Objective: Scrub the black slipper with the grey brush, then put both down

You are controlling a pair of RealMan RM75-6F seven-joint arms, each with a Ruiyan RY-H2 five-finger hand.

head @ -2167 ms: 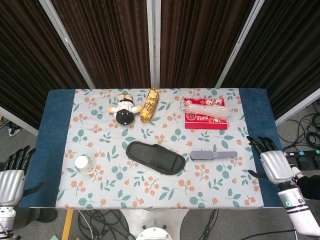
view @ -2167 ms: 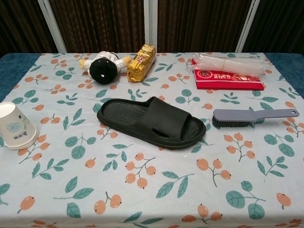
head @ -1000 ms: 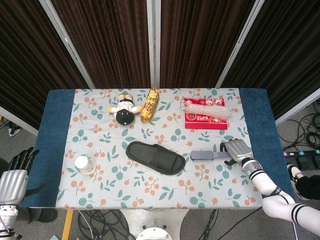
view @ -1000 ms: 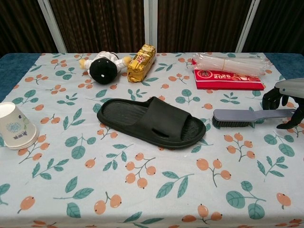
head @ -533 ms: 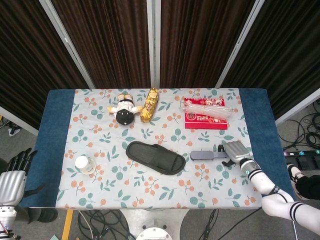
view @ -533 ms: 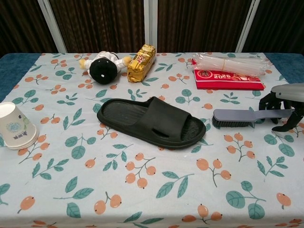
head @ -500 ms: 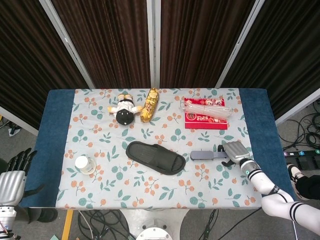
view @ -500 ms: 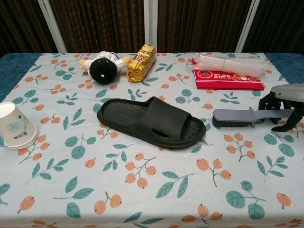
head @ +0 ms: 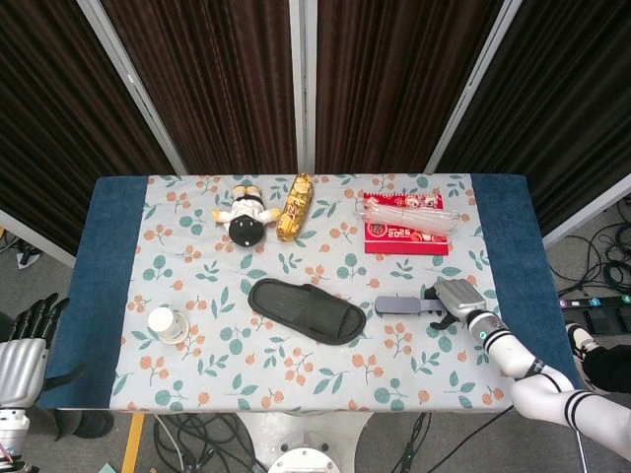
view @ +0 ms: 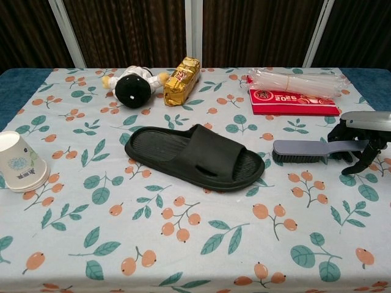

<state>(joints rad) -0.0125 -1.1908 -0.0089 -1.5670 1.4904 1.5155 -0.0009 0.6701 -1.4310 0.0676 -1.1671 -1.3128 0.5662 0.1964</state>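
The black slipper (head: 306, 310) (view: 195, 155) lies sole-down in the middle of the floral cloth. To its right lies the grey brush (head: 399, 306) (view: 299, 151), bristles toward the slipper and handle pointing right. My right hand (head: 455, 298) (view: 360, 137) arches over the handle's end, fingers behind it and thumb in front, and the brush still rests on the table. My left hand (head: 20, 360) hangs off the table's near left corner, fingers apart and holding nothing.
A paper cup (head: 166, 323) (view: 18, 162) lies near the left edge. Along the back are a plush doll (head: 246, 217), a gold snack pack (head: 294, 207) and a red packet (head: 406, 235) with a clear bag on it.
My right hand came in from the table's right edge and slid left along the brush handle. The brush shifted very slightly left. The left hand stayed put.
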